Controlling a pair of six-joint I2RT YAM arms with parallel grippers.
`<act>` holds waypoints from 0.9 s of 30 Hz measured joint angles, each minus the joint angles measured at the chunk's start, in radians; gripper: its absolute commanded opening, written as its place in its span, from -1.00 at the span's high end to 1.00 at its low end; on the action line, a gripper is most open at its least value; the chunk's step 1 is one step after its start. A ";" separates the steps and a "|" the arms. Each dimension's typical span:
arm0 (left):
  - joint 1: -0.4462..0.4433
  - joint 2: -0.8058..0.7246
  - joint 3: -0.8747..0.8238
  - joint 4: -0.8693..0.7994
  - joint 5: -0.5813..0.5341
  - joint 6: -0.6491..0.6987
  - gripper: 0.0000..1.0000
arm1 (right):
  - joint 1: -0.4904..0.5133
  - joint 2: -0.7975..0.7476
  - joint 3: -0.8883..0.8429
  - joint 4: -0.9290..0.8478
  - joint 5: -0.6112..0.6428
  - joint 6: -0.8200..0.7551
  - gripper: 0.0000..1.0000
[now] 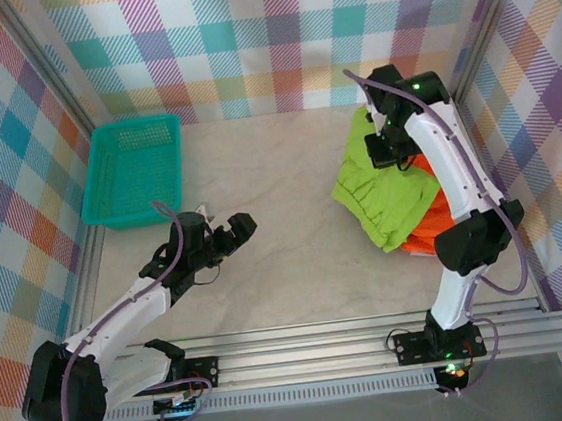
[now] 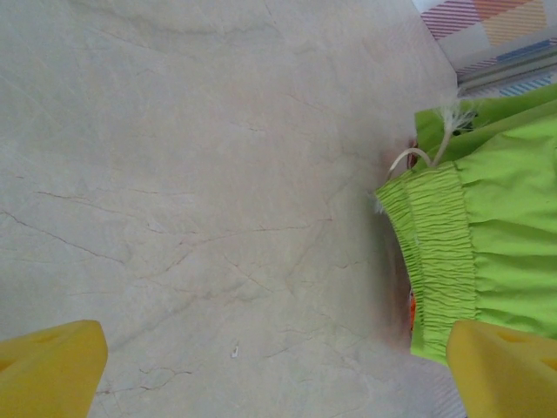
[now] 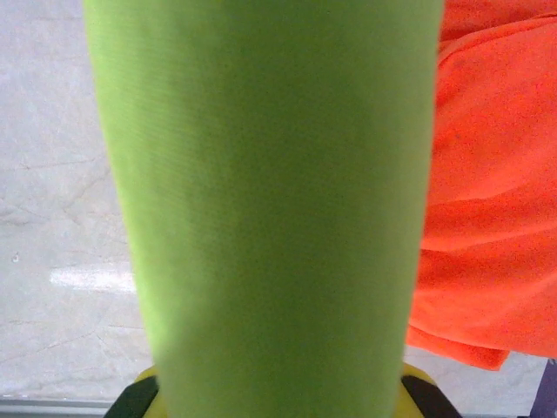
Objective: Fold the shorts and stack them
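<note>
Lime shorts (image 1: 385, 194) tight in right claw (image 1: 392, 150) (orange pair (image 1: 430, 229) mostly hidden beneath); left claw (image 1: 234, 229) wide.

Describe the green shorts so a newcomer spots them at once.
Look at the far right corner of the table, below the right arm. The green shorts lie on top of the pile, pinched by the right gripper. Lime colour sets them apart from the orange shorts underneath.
</note>
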State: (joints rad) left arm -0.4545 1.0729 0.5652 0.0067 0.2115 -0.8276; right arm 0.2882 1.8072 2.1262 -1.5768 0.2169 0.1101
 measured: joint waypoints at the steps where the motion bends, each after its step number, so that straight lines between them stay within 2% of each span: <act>1: 0.000 0.000 0.000 0.000 0.001 -0.002 -1.00 | -0.008 -0.002 0.004 -0.003 0.000 0.000 1.00; 16: 0.000 0.022 0.000 0.004 0.007 -0.013 -1.00 | -0.225 -0.055 -0.002 -0.010 0.011 -0.043 1.00; 27: 0.000 0.051 0.000 0.014 0.008 -0.013 -1.00 | -0.368 -0.097 -0.161 0.101 0.056 -0.108 1.00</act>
State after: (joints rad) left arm -0.4545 1.1244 0.5648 0.0204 0.2195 -0.8410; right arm -0.0795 1.7100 1.9648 -1.4761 0.2726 0.0025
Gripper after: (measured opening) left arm 0.998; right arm 0.095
